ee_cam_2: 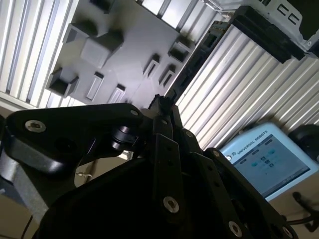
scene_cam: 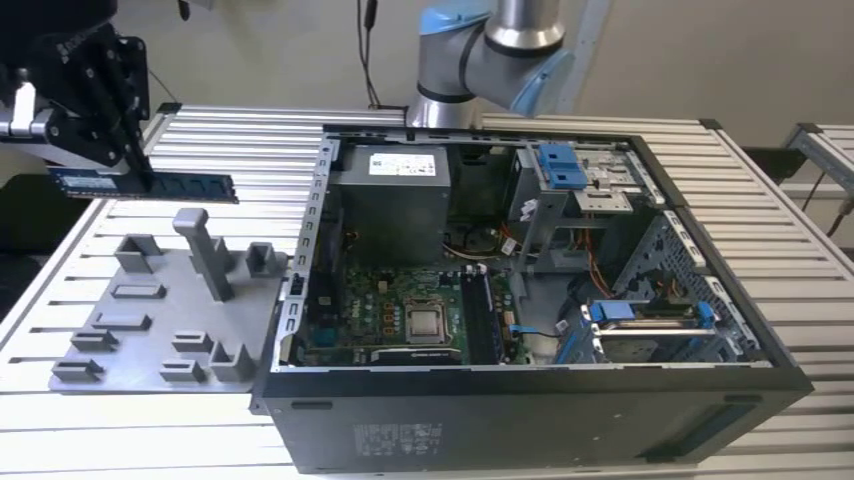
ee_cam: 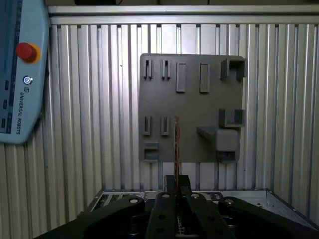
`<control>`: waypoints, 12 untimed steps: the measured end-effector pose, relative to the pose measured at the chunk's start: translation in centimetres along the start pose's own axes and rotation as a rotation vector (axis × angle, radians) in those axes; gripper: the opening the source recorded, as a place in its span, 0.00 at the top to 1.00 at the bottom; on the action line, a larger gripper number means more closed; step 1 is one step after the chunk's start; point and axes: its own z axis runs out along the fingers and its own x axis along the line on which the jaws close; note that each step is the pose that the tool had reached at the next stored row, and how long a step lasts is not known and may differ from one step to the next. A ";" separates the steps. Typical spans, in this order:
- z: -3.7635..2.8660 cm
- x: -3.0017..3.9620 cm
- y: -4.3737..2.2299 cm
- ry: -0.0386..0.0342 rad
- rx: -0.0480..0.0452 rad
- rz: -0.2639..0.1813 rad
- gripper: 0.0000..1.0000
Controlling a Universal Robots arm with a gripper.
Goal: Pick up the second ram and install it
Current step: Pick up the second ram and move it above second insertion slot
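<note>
In the exterior view the tool (scene_cam: 136, 170) is clamped on the second ram (scene_cam: 194, 186), holding it level in the air above the grey holder tray (scene_cam: 147, 340); the tray lies on the slatted worktop (scene_cam: 134, 430), just beside the open computer case (scene_cam: 534, 430) on the exterior view's left; in the first wrist view the ram shows edge-on over the tray; a teach pendant (ee_cam: 22, 74) lies near the tray.

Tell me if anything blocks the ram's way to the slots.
Only the case wall stands between the ram, held by the end effector, and the slots, which lie open from above.
</note>
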 end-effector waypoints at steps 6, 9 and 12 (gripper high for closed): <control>0.00 -0.03 -1.24 0.0000 -0.0004 -0.002 0.86; 0.00 -0.05 -1.86 0.0000 -0.0006 -0.003 0.86; 0.01 -0.06 -2.46 0.0000 -0.0007 -0.004 0.86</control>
